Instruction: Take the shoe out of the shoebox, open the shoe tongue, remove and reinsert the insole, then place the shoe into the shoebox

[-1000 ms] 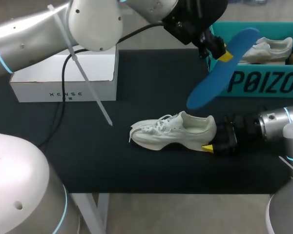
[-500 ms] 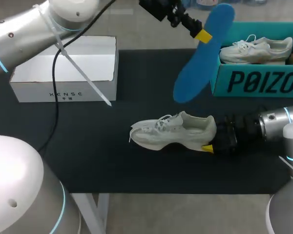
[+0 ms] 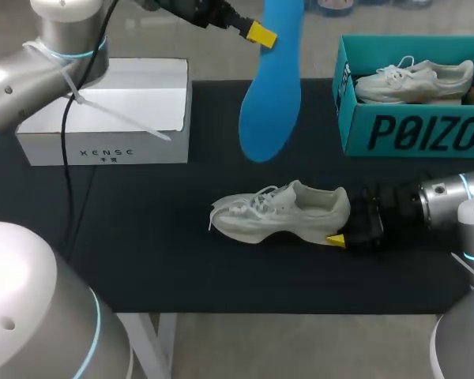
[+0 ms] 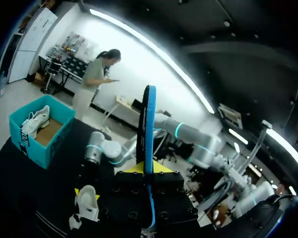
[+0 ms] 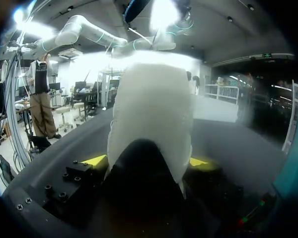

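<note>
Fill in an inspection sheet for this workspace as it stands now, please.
Surface: black tabletop, bearing all items.
Job's things: white shoe stands on its sole mid-table; blue insole is out of it, held in the air above the table; teal shoebox stands open at the far right.
Clutter: white box at the far left; second shoe inside the shoebox.
End effectors: left end effector shut on the insole; right end effector shut on the white shoe's heel.
Cables: black cable hangs from the left arm over the white box.
Surroundings: lab with people and desks.

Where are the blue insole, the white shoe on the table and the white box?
blue insole (image 3: 271, 99), head view, middle of its flat face.
white shoe (image 3: 300, 209), head view, side of its upper.
white box (image 3: 55, 150), head view, its front wall.
</note>
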`<state>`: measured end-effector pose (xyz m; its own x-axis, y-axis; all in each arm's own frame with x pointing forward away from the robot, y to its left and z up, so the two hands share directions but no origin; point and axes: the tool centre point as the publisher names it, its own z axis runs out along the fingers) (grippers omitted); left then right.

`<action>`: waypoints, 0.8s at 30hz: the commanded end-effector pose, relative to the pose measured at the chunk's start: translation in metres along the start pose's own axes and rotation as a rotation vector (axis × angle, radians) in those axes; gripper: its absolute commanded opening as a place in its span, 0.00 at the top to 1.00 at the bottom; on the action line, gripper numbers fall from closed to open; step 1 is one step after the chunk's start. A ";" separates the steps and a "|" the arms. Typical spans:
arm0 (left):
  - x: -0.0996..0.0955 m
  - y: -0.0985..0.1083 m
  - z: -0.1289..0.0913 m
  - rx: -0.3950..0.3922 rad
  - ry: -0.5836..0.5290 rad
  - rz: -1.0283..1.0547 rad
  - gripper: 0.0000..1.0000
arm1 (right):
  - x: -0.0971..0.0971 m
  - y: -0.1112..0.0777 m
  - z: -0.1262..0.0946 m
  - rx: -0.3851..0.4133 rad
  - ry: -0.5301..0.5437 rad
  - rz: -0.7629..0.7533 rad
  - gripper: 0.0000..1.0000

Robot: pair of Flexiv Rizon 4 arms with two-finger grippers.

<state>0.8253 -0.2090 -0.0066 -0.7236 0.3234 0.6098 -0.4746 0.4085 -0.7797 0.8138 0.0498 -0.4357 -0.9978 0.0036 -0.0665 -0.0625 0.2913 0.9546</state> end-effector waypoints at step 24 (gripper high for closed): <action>0.064 -0.038 0.055 0.312 -0.107 -0.076 1.00 | 0.000 -0.005 0.003 0.001 -0.001 0.001 1.00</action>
<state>0.7791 -0.2560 0.0534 -0.7066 0.2549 0.6601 -0.6336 0.1872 -0.7506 0.8138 0.0498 -0.4358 -0.9978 0.0035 -0.0664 -0.0625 0.2913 0.9546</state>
